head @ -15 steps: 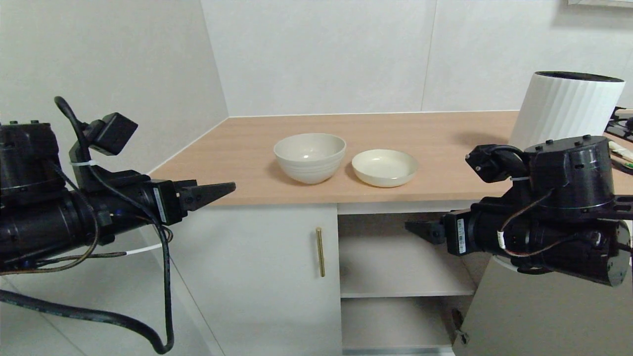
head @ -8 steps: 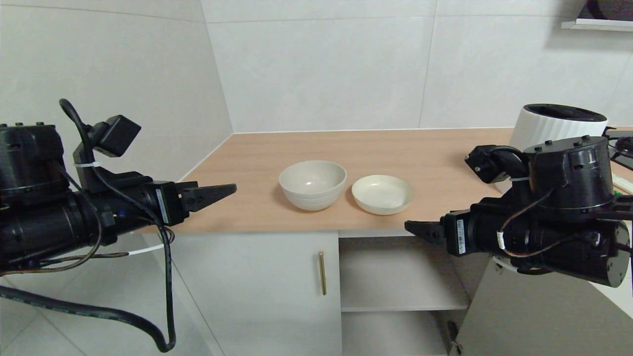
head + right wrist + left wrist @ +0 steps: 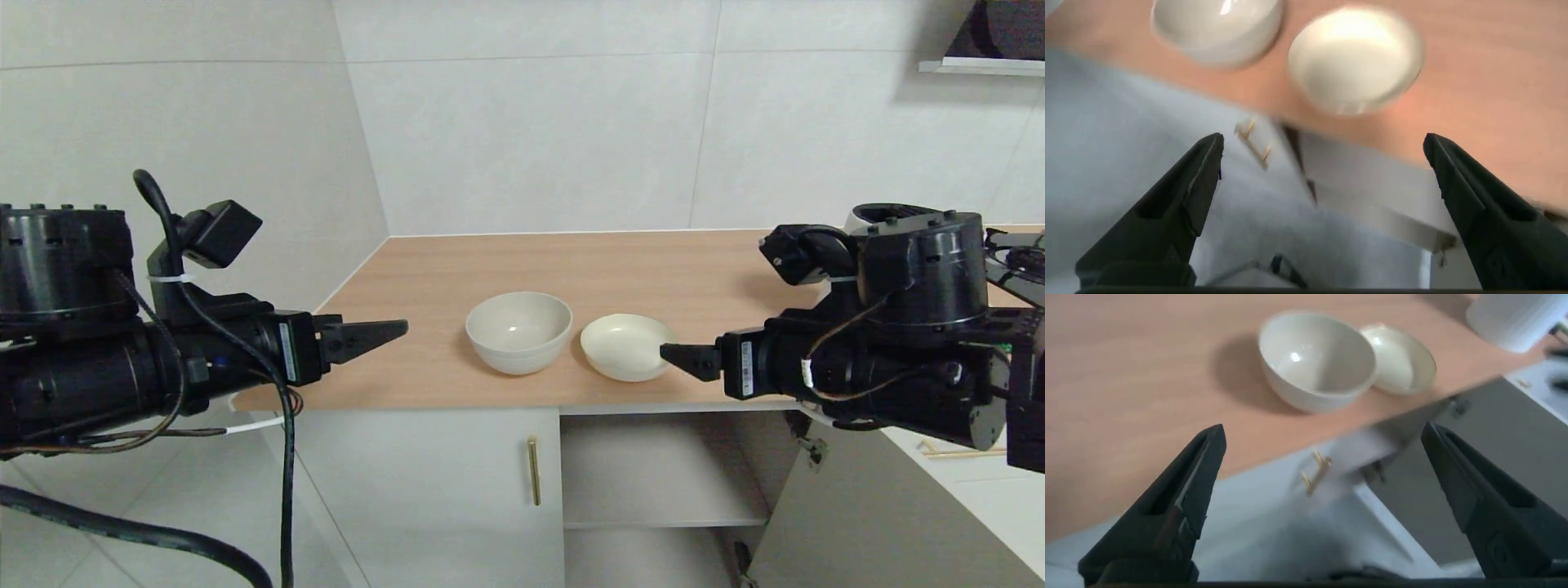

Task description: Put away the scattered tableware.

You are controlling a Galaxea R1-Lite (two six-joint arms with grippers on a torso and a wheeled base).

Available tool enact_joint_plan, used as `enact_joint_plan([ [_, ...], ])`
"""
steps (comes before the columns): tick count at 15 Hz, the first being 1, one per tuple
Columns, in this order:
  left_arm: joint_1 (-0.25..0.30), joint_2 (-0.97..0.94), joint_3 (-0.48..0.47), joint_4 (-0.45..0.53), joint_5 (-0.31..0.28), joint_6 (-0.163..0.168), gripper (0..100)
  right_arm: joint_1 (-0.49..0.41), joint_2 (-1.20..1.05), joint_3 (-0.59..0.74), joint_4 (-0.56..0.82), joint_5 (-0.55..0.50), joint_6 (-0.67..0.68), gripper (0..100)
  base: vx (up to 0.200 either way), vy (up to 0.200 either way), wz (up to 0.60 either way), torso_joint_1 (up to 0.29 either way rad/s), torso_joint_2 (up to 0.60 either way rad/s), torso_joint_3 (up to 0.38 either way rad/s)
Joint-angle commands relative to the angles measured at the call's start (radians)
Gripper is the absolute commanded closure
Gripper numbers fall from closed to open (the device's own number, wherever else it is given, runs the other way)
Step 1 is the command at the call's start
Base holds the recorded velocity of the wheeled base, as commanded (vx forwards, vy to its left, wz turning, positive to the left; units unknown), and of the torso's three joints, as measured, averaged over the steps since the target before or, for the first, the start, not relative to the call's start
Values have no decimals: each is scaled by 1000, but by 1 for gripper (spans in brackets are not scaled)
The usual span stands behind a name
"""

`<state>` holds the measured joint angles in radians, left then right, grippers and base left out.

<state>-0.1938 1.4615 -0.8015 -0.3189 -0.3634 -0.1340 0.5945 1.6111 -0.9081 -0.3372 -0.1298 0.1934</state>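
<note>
On the wooden countertop (image 3: 637,269), near its front edge, a deep off-white bowl (image 3: 518,331) stands with a shallow cream dish (image 3: 624,345) close on its right. My left gripper (image 3: 385,331) hovers open at counter height, left of the bowl and well apart from it. My right gripper (image 3: 674,354) is open, its tip just in front of the dish's right rim. The left wrist view has the bowl (image 3: 1319,359) and dish (image 3: 1400,359) beyond the open gripper (image 3: 1323,514). In the right wrist view the dish (image 3: 1355,57) and bowl (image 3: 1217,20) lie beyond the open gripper (image 3: 1323,212).
Under the counter the left cabinet door with a brass handle (image 3: 532,469) is closed. The right compartment is open, showing a shelf (image 3: 661,514), and its door (image 3: 816,498) swings out to the right. A white ribbed container (image 3: 878,214) stands behind my right arm. Tiled walls close the corner.
The head camera has shifted, so the counter sits lower in the picture. Against the counter both arms have risen; the right gripper went from before the open compartment up to the dish.
</note>
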Motion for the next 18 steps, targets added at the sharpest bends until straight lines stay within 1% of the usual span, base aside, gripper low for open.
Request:
enact_joint_plan([
  [1, -44, 5, -128, 139, 1, -1, 0, -42, 84, -86, 7, 4, 0, 0, 0, 0, 0, 0, 0, 0],
  [2, -53, 8, -171, 196, 1, -1, 0, -45, 98, -104, 17, 1, 3, 0, 0, 0, 0, 0, 0, 0],
  [3, -72, 28, -301, 408, 0, -6, 0, -64, 124, -172, 112, -1, 34, 0, 0, 0, 0, 0, 0, 0],
  [4, -73, 49, -341, 489, -20, -18, 0, -68, 136, -227, 181, 1, 86, 0, 0, 0, 0, 0, 0, 0],
  [5, -76, 92, -358, 503, -20, -33, 0, -76, 151, -276, 244, -2, 136, 0, 0, 0, 0, 0, 0, 0],
  [6, -76, 123, -381, 501, -15, -98, 0, -79, 171, -318, 284, -4, 169, 0, 0, 0, 0, 0, 0, 0],
  [7, -82, 161, -415, 501, -15, -190, 0, -82, 197, -344, 288, -21, 189, 0, 0, 0, 0, 0, 0, 0],
  [8, -101, 207, -466, 501, -6, -308, 0, -87, 234, -384, 291, -76, 228, 0, 0, 0, 0, 0, 0, 0],
  [9, -104, 230, -482, 501, 4, -341, 0, -87, 253, -402, 291, -105, 248, 0, 0, 0, 0, 0, 0, 0],
  [10, -115, 298, -518, 501, 66, -400, 0, -87, 283, -425, 293, -143, 270, 0, 0, 0, 0, 0, 0, 0],
  [11, -116, 321, -527, 498, 89, -412, 0, -87, 285, -425, 291, -143, 271, 0, 0, 0, 0, 0, 0, 0],
  [12, -131, 393, -561, 477, 161, -472, 0, -87, 291, -425, 291, -145, 271, 0, 0, 0, 0, 0, 0, 0],
  [13, -138, 421, -573, 466, 185, -499, 0, -87, 291, -425, 291, -145, 271, 0, 0, 0, 0, 0, 0, 0],
  [14, -151, 470, -602, 462, 235, -529, 0, -87, 293, -422, 291, -145, 271, 0, 0, 0, 0, 0, 0, 0],
  [15, -154, 490, -608, 462, 253, -529, 0, -87, 293, -420, 290, -145, 271, 0, 0, 0, 0, 0, 0, 0],
  [18, -154, 504, -617, 460, 256, -530, 0, -87, 294, -420, 288, -149, 273, 0, 0, 0, 0, 0, 0, 0],
])
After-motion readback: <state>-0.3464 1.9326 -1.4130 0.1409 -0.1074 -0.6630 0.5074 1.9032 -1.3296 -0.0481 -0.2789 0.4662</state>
